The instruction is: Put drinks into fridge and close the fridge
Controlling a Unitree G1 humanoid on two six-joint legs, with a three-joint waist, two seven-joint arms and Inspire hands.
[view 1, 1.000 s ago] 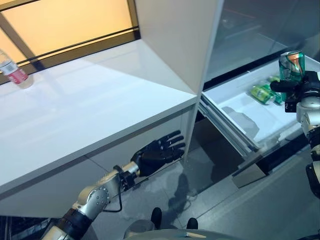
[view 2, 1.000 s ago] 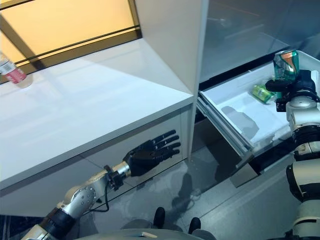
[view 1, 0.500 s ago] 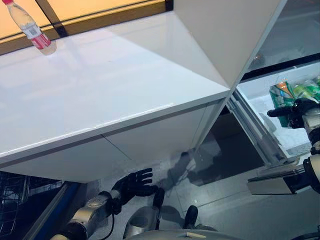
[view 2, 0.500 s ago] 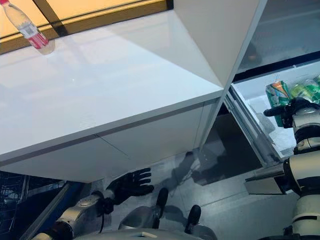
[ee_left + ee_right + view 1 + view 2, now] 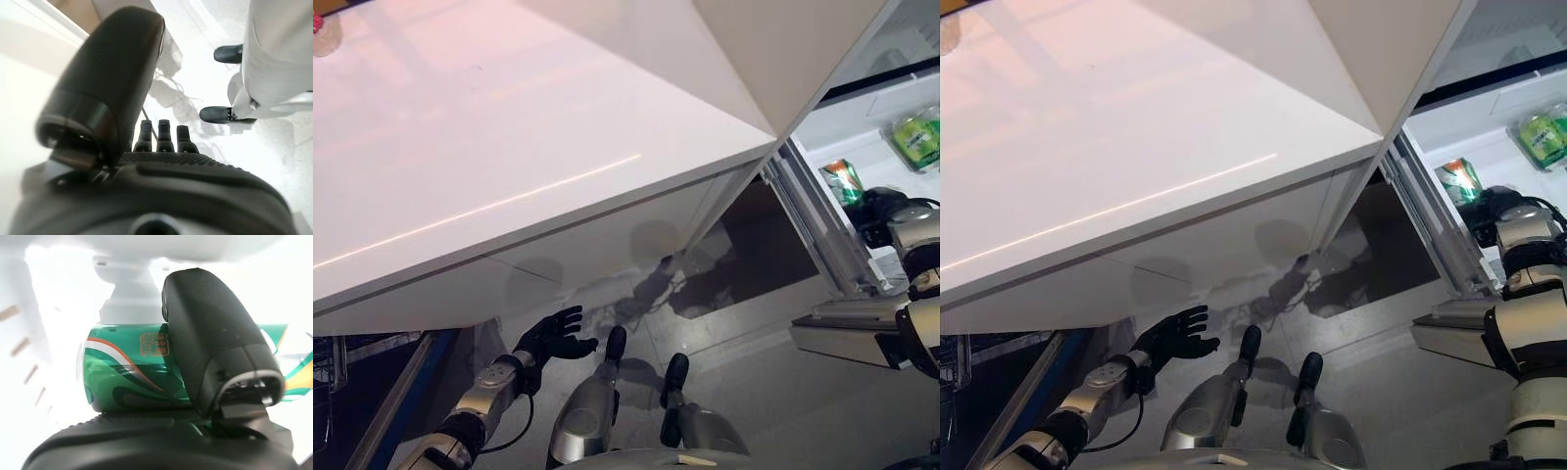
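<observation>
My right hand [image 5: 876,208] is shut on a green can [image 5: 843,179] with orange and white stripes and holds it inside the open white fridge drawer [image 5: 842,137] at the right. The right wrist view shows the thumb [image 5: 215,347] curled over the can [image 5: 132,372]. More green cans [image 5: 915,137] lie further back in the drawer. My left hand [image 5: 551,336] hangs low over the floor at the lower left, fingers spread and holding nothing; it also shows in the left wrist view [image 5: 161,137].
A white counter [image 5: 489,166] fills the upper left, with a tall white fridge side panel [image 5: 783,49] beside the drawer. The drawer's metal front [image 5: 847,338] juts out at the lower right. A dark blue-edged rack [image 5: 372,392] stands at the lower left.
The camera has tilted down and shifted, so the counter fills more of the picture. My right hand has lowered the can deeper into the drawer. My left hand has dropped low over the floor.
</observation>
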